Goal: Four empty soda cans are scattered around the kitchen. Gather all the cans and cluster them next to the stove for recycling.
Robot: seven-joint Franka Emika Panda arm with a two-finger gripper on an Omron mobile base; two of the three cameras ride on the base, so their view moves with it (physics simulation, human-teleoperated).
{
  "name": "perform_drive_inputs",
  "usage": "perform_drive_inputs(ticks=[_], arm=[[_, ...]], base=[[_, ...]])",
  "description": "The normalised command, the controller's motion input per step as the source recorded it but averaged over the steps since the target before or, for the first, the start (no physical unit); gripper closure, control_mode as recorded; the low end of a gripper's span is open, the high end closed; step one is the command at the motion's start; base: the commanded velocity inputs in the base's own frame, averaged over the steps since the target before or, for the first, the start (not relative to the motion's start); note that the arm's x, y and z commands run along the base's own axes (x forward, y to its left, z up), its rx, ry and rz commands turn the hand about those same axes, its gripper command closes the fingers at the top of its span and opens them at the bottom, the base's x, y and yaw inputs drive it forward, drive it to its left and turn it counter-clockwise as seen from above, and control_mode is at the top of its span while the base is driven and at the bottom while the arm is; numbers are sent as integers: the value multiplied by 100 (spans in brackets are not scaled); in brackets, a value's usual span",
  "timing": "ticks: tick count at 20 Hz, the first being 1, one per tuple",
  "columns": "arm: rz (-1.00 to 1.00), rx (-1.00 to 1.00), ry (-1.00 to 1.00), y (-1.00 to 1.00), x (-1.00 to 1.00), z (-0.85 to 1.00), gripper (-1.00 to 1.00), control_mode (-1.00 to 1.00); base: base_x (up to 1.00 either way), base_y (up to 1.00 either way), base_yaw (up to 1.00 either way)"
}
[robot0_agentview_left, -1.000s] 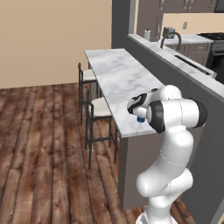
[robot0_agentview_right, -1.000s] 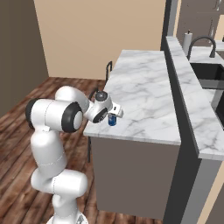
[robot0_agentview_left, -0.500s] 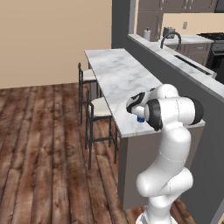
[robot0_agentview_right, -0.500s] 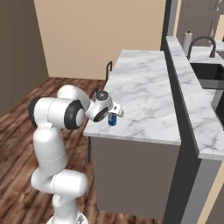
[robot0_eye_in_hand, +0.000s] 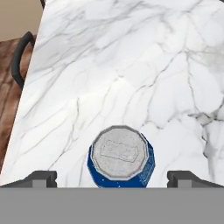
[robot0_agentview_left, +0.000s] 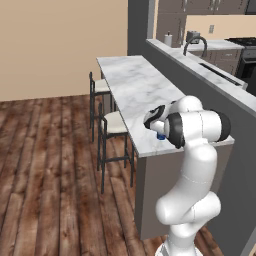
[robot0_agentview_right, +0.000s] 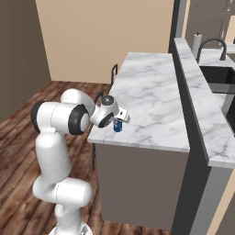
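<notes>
A: How were the jaws?

B: Spread wide, holding nothing. In the hand view the two fingertips (robot0_eye_in_hand: pixel 40 178) stood well out to either side of a blue can (robot0_eye_in_hand: pixel 122 158), which sat between them without touching either. The gripper (robot0_agentview_right: pixel 119 120) hung right over it.

A: Blue, not red?

B: Blue sides, silvery top. It stood upright on the bar counter (robot0_agentview_left: pixel 131 82), close to the near corner, on the edge facing the stools (robot0_agentview_left: pixel 114 123). From the right base view the can (robot0_agentview_right: pixel 118 126) sat just under the hand, near that same edge.

A: So where did that leave the job?

B: Barely begun, by my reckoning. The can wasn't gripped or lifted. The stove (robot0_agentview_left: pixel 246 47) showed as a dark corner far off at the back, beyond the raised ledge and the sink faucet (robot0_agentview_left: pixel 193 44), so this can was well apart from where it belonged.

A: And the other three?

B: I couldn't find them. No cans were visible beside the stove, though little of it showed.

A: What remained, then?

B: Closing on this one, carrying it round to the stove, then hunting down the rest.
</notes>
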Motion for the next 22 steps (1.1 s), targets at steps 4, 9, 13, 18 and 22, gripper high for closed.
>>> perform_drive_inputs(ticks=[4,9,13,18,22], arm=[[0,0,0,-4,1,-4,-100,-100],[0,0,0,-5,3,-7,-100,-100],[0,0,0,-3,7,-6,-100,-100],[0,0,0,-1,11,-8,-100,-100],[0,0,0,0,9,-8,-100,-100]], base=[[0,0,0],[0,0,0],[0,0,0],[0,0,0],[0,0,0]])
